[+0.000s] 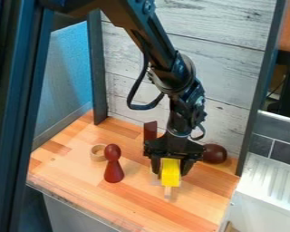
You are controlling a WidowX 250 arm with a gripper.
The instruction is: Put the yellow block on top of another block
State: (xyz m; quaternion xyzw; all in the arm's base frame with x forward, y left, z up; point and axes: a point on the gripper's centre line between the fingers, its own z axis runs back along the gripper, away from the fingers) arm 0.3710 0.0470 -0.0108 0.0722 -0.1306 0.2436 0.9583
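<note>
Currently, a dark-red peg (113, 170) is standing at left as the pincer (171, 169) is clasping the yellow block (170, 174) beside or above a pale piece (167, 193) on the tabletop (135, 201); clean stacking is demanding square centring, level lowering, gentle release.

Bench (199, 206): wood strips, smooth. Wall (226, 68) behind pincer (170, 172): wood-look planks, matt, streaky grain. Pawn (113, 171) near pincer: glossy. Ring (98, 157), farther off: bare wood, matt. Ball (215, 154) beside pincer: glossy. Yellow block (170, 177): smooth.
</note>
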